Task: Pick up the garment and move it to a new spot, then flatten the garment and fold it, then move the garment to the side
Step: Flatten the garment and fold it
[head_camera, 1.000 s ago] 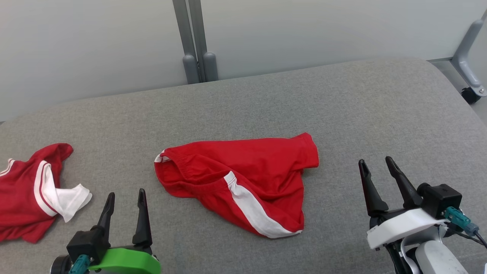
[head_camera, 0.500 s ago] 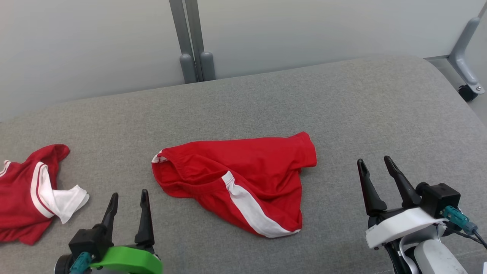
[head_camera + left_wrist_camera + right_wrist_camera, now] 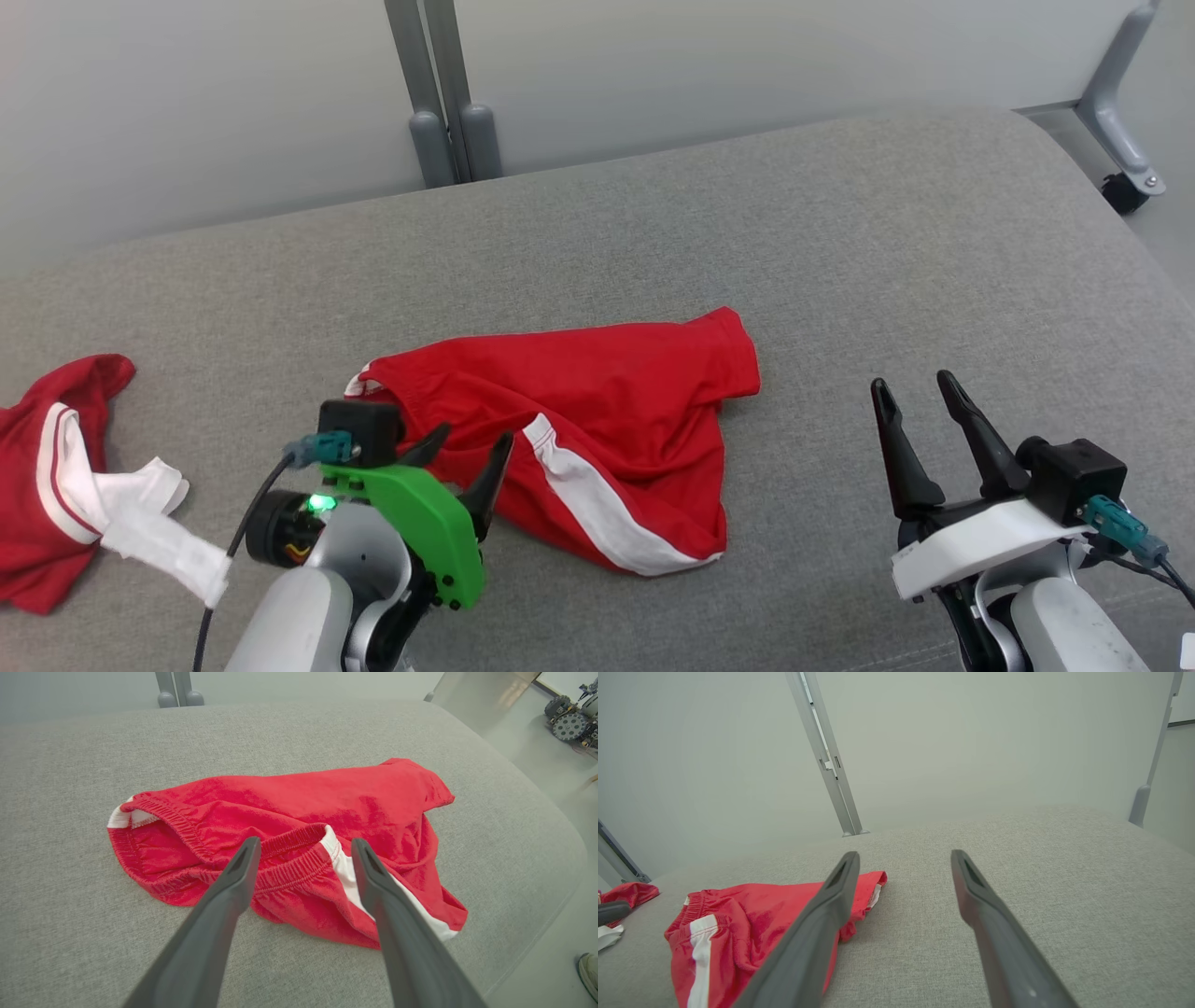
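The garment (image 3: 607, 401) is a pair of red shorts with a white side stripe, lying crumpled in the middle of the grey padded surface (image 3: 840, 261). My left gripper (image 3: 471, 437) is open at the near left of the shorts. In the left wrist view its fingers straddle the elastic waistband, with the left gripper (image 3: 304, 842) just above the garment (image 3: 327, 798) and nothing held. My right gripper (image 3: 911, 381) stands open to the right of the shorts, apart from them. In the right wrist view the right gripper (image 3: 904, 854) is over bare fabric, with the garment (image 3: 752, 914) to its left.
A second red and white piece of clothing (image 3: 56, 476) lies at the left edge of the surface. Grey posts (image 3: 448, 140) stand behind the far edge, and a caster leg (image 3: 1120, 140) at the far right. A shoe (image 3: 588, 970) is on the floor beyond the right edge.
My left arm has swung forward and to the right, bringing its open fingers over the shorts' waistband. The head camera has shifted a little. The right gripper and shorts keep their places.
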